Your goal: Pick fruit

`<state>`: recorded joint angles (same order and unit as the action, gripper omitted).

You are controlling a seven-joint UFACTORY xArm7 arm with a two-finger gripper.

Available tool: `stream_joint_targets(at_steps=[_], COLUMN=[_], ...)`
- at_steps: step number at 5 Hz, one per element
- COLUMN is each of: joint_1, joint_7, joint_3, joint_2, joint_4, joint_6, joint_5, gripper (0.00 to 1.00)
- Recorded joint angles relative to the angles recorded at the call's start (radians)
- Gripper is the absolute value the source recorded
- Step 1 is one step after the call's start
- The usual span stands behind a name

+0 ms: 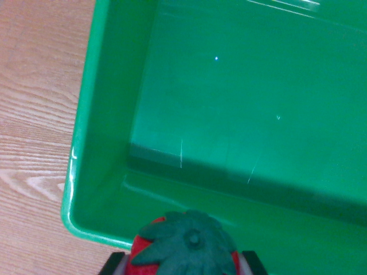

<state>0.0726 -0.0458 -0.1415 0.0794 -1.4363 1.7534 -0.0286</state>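
A toy strawberry (184, 247), red with a green leafy cap facing the camera, is sitting at the six o'clock edge of the wrist view, flanked by the two dark fingers (114, 264) of the gripper (182, 268), whose tips are pressing in at its seven and five o'clock sides; the fingers are closing narrowly around the fruit and appear to be gripping it, held cap-up so the broad body fills the gap between them. The fruit is hanging over the near rim of a green plastic bin (86, 149), which is spreading out toward twelve o'clock with a bare, lightly scratched floor, a placement that suggests the arm is carrying the fruit across the wall for release inside. A wood-grain bench (34, 86) is showing at nine o'clock, beyond the bin's outer wall. The strawberry's lower half and most of each finger are being cut off by the frame's bottom edge, so the exact contact is hard to confirm, and the bin's far corners are running out of view.
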Motion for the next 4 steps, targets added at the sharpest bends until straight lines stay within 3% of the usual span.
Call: stream_joint_targets(at_steps=[4], joint_1=[-0.0004], joint_7=[0.0], joint_3=[0.0], joint_2=[0.006], joint_4=[-0.012], joint_6=[0.018], joint_5=[-0.0008], gripper=[1.0])
